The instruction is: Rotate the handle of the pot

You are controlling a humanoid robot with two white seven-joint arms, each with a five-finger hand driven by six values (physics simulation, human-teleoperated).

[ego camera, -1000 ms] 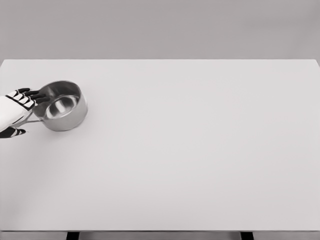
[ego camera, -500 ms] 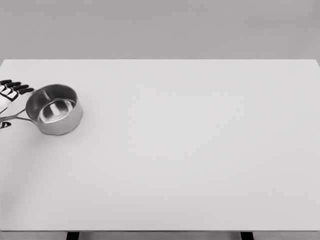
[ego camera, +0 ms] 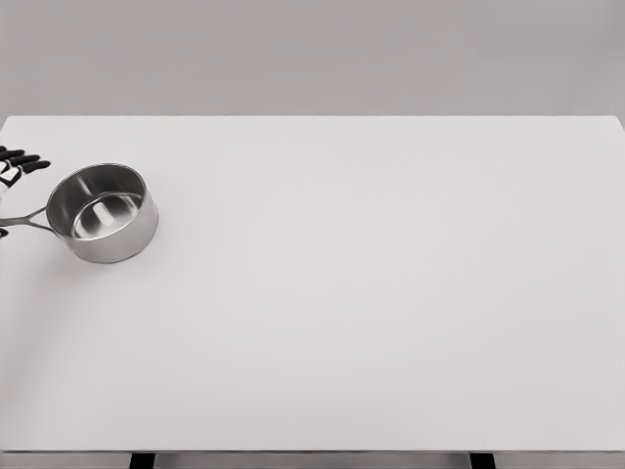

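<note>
Here, at the picture's left edge, only the dark fingertips of the left hand [ego camera: 18, 161] are seen, spread and gripping nothing. Just beside them, the handle [ego camera: 23, 221] is pointed leftward from the steel pot [ego camera: 103, 211], set near the table's [ego camera: 391, 293] left edge. No fresh grip would be needed to turn it further.
</note>
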